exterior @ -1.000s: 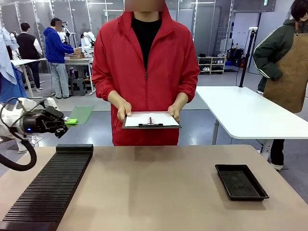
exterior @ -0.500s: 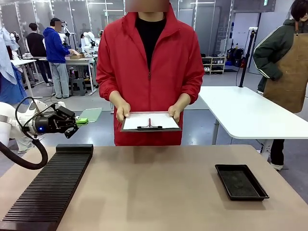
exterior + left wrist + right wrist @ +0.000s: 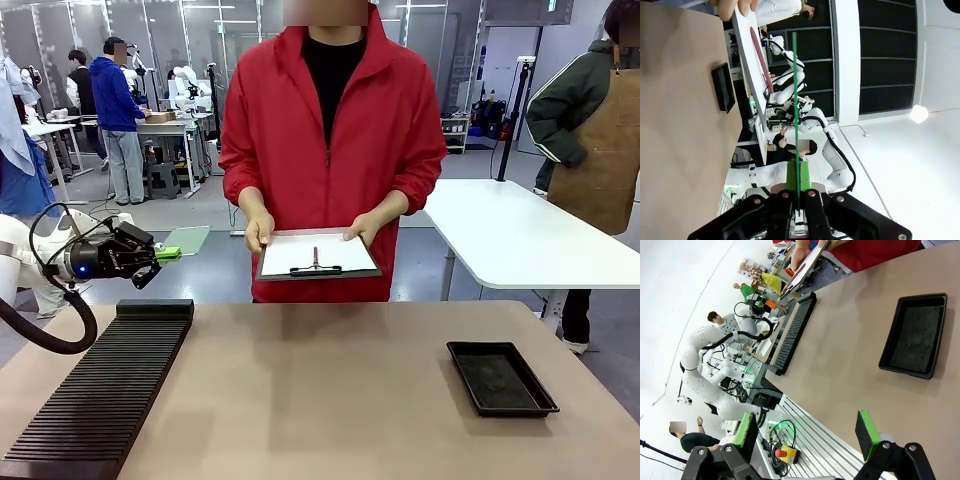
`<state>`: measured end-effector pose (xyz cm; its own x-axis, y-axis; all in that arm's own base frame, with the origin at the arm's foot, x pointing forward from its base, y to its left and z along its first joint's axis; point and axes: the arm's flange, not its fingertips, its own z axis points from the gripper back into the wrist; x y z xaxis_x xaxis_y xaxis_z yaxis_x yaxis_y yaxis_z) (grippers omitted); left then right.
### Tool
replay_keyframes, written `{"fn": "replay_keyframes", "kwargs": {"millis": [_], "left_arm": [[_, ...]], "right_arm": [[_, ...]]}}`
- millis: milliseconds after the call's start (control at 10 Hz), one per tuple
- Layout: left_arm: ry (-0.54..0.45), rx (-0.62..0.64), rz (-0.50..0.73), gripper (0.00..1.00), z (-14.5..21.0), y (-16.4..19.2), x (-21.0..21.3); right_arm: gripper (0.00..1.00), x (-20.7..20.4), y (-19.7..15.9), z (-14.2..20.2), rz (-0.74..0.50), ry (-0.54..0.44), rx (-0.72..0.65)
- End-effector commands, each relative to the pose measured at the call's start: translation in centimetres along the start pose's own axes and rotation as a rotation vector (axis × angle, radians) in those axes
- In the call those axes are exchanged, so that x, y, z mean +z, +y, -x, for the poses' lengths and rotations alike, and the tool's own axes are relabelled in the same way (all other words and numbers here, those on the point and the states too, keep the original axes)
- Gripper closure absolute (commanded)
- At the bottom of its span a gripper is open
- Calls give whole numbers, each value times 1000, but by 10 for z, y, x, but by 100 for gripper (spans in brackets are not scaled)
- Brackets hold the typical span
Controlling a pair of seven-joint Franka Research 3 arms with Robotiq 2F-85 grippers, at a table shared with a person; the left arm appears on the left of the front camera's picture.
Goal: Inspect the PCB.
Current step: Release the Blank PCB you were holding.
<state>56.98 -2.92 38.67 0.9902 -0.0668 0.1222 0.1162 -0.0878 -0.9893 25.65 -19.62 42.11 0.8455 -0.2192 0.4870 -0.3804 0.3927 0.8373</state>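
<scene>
Holdings at this moment:

1. Left claw [image 3: 158, 254]: clamped on the PCB [image 3: 186, 240]. My arm behind it is cut off at the picture's left edge.
2. PCB: in the air beyond the table's [image 3: 330, 400] far left corner, past the rack's [image 3: 110, 385] far end, well apart from the clipboard [image 3: 318, 255]. The gripped edge is hidden between my pads. From my left wrist it stands edge-on, a thin green line, so I cannot make out its face.
3. Right claw [image 3: 807, 432]: pads wide apart, nothing between them, above the table.
4. Rack: black, ribbed, its near end cut off at the bottom edge.
5. Tray [image 3: 465, 378]: black, shallow, on the table's right side.
6. Clipboard: held by the person [image 3: 332, 130] at its two sides. The paper is too small to read.
</scene>
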Motion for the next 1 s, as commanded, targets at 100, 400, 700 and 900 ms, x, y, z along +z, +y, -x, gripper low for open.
{"fn": "replay_keyframes", "kwargs": {"millis": [100, 400, 700, 900], "left_arm": [[4, 0, 8, 97, 2, 0, -1], [4, 0, 8, 97, 2, 0, -1], [4, 0, 8, 97, 2, 0, -1], [4, 0, 8, 97, 2, 0, -1]], "right_arm": [[0, 2, 0, -2, -10, -9, 21], [0, 2, 0, -2, -10, -9, 21], [0, 2, 0, -2, -10, -9, 21], [0, 2, 0, -2, -10, -9, 21]]}}
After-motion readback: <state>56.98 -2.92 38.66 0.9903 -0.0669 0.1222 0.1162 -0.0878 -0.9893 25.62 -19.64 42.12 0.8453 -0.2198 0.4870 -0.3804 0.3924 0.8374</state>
